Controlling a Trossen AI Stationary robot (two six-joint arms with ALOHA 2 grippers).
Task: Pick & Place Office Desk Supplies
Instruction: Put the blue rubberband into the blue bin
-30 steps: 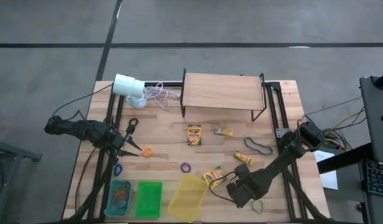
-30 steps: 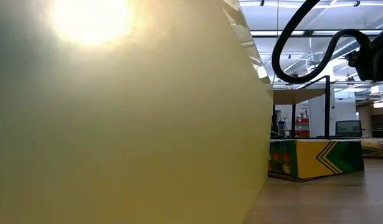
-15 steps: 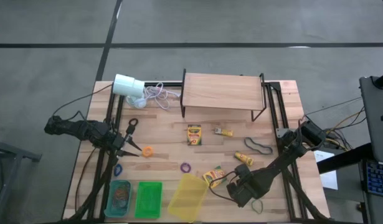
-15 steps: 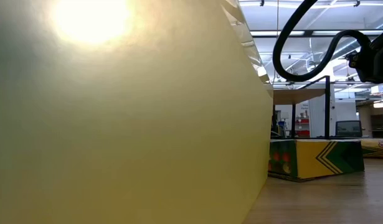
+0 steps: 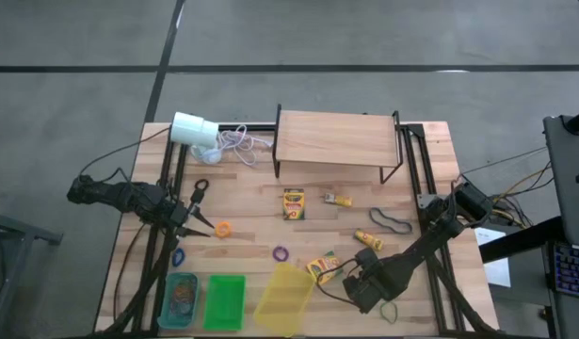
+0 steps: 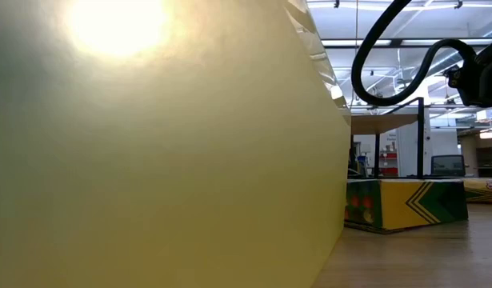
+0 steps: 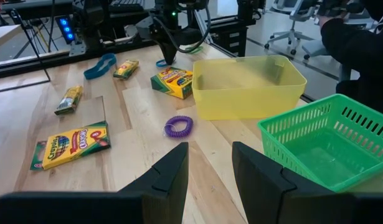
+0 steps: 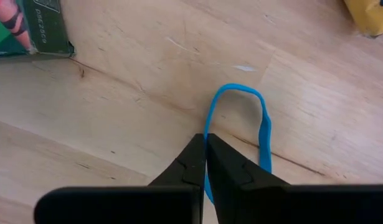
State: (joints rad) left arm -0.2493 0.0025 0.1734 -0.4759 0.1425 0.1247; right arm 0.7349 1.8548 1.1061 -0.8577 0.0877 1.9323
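Wood tabletop [image 5: 251, 202], bins at 6 o'clock. Right gripper [image 8: 205, 163] has just closed its fingers on one strand of the blue rubber band [image 8: 264, 127], lying flat at 5 o'clock by a crayon box [image 5: 322, 267]; pick looks secured, lift next. Only the right wrist view shows the pinch; overhead hides it. Left gripper [image 7: 210, 171] waits at 9 o'clock, fingers parted, empty.

The pale wooden surface [image 5: 242, 212] is carrying a yellow bin [image 5: 284, 298], a green basket [image 5: 225, 301], a blue bin [image 5: 181, 299], two crayon boxes [image 5: 294, 203], purple [image 5: 281, 252] and orange [image 5: 222, 229] rubber bands, a wooden shelf riser [image 5: 336, 138] and a white cylinder [image 5: 194, 129].
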